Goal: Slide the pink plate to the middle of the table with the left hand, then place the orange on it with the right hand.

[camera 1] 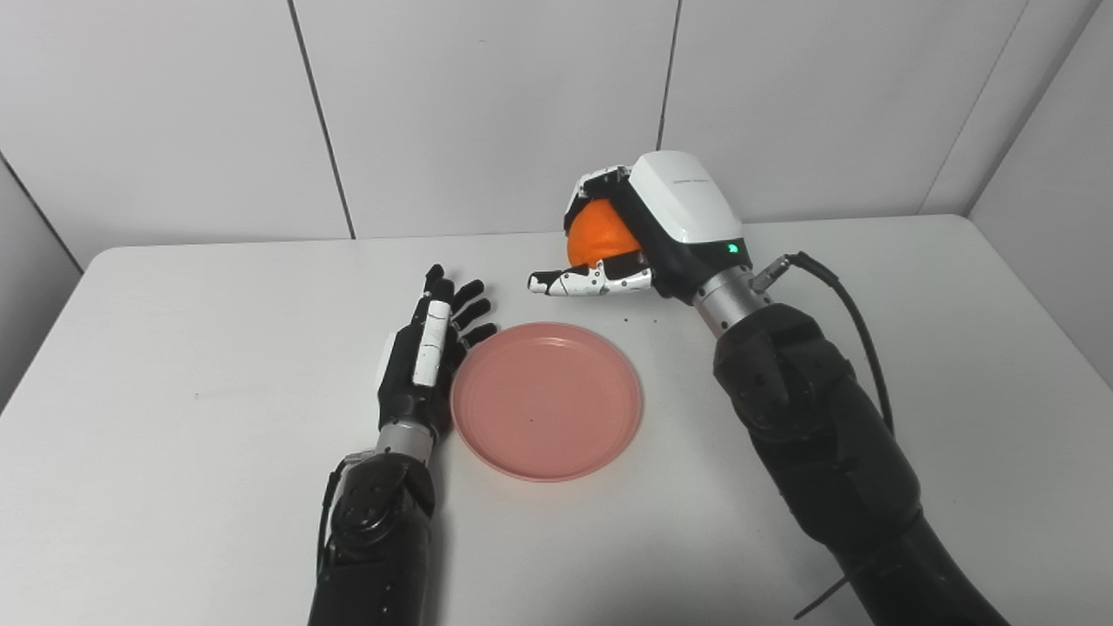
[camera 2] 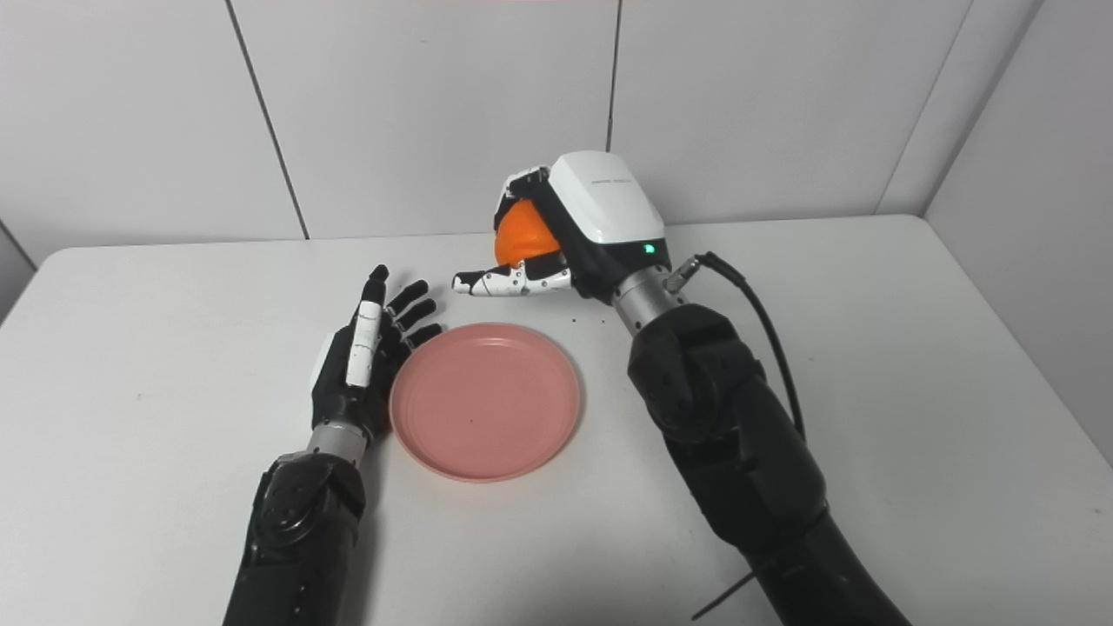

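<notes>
The pink plate (camera 1: 547, 400) lies flat near the middle of the white table (camera 1: 174, 365). My left hand (camera 1: 428, 352) rests open just left of the plate, its fingers stretched along the plate's left rim. My right hand (camera 1: 648, 228) is raised above the table behind the plate, shut on the orange (camera 1: 598, 233). The orange shows between the curled fingers and the thumb, which points left. The plate holds nothing.
Grey wall panels (camera 1: 487, 104) stand close behind the table's far edge. A black cable (camera 1: 856, 326) loops off the right wrist. A few small dark specks lie on the table (camera 2: 913, 365) near the plate's far side.
</notes>
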### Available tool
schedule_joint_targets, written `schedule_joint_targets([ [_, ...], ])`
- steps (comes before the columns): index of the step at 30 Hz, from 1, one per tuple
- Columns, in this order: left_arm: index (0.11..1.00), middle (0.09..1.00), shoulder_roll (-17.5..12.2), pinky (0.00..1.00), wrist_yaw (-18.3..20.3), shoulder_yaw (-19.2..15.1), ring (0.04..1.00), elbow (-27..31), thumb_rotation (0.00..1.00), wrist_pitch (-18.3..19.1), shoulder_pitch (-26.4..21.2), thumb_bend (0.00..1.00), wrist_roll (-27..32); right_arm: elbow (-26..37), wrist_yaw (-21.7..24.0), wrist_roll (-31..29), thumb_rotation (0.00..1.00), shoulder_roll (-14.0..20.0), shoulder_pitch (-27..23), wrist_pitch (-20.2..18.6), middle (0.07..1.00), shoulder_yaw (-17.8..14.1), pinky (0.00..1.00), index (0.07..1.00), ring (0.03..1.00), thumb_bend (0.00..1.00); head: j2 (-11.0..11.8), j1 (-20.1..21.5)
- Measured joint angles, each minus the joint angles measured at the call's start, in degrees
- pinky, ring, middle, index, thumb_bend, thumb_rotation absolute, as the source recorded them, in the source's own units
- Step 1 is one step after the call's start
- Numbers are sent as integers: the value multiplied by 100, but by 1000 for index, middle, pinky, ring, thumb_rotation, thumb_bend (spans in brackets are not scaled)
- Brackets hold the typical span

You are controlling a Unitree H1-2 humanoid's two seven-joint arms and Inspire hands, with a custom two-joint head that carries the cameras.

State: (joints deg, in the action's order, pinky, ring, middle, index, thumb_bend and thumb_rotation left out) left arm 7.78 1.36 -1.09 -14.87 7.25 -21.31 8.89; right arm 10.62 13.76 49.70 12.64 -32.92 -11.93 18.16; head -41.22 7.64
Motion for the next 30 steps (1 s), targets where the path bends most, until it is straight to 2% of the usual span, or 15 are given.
schedule_joint_targets([
  [2, 976, 840, 0, 751, 1, -14, 828, -2, 798, 0, 0, 957, 4, -20, 46, 58, 579, -86, 8, 0, 275, 95, 161, 374, 210, 605, 9, 18],
  [6, 979, 832, 0, 749, 8, -21, 826, -8, 800, -2, -1, 967, 6, -171, 47, 137, 584, -150, 28, 9, 278, 277, 150, 367, 204, 604, 18, 18],
  [8, 979, 823, 0, 762, 11, -21, 826, -5, 804, -2, -1, 966, 6, -270, 45, 221, 616, -183, 62, 9, 352, 338, 210, 428, 280, 605, 26, 18],
  [9, 981, 819, 0, 767, 21, -20, 823, -5, 807, -2, -1, 946, 6, -277, 45, 260, 608, -204, 83, 9, 399, 362, 274, 477, 338, 605, 26, 18],
  [13, 982, 821, 3, 766, 24, -24, 817, -5, 809, -2, 0, 927, 5, -380, -45, 314, 599, -358, 122, 9, 360, 424, 261, 450, 306, 604, 26, -9],
  [17, 987, 832, 20, 771, 25, -19, 821, -5, 811, -2, 1, 919, 5, -456, -85, 323, 606, -480, 146, 9, 366, 477, 235, 499, 293, 584, 26, -17],
  [20, 991, 825, 35, 781, 24, -22, 825, -3, 818, -1, 7, 916, 3, -552, -120, 322, 586, -531, 151, 9, 255, 473, 137, 330, 188, 593, 18, -35],
  [26, 977, 810, 46, 795, 29, -30, 821, 1, 811, -2, 10, 927, 6, -830, -288, 304, 568, -581, 285, 10, 235, 482, 122, 290, 172, 594, 0, -53],
  [30, 987, 845, 45, 800, 34, -44, 843, 5, 815, -2, 13, 951, 8, -990, -371, 292, 557, -581, 323, 20, 236, 534, 117, 290, 169, 589, 0, -53],
])
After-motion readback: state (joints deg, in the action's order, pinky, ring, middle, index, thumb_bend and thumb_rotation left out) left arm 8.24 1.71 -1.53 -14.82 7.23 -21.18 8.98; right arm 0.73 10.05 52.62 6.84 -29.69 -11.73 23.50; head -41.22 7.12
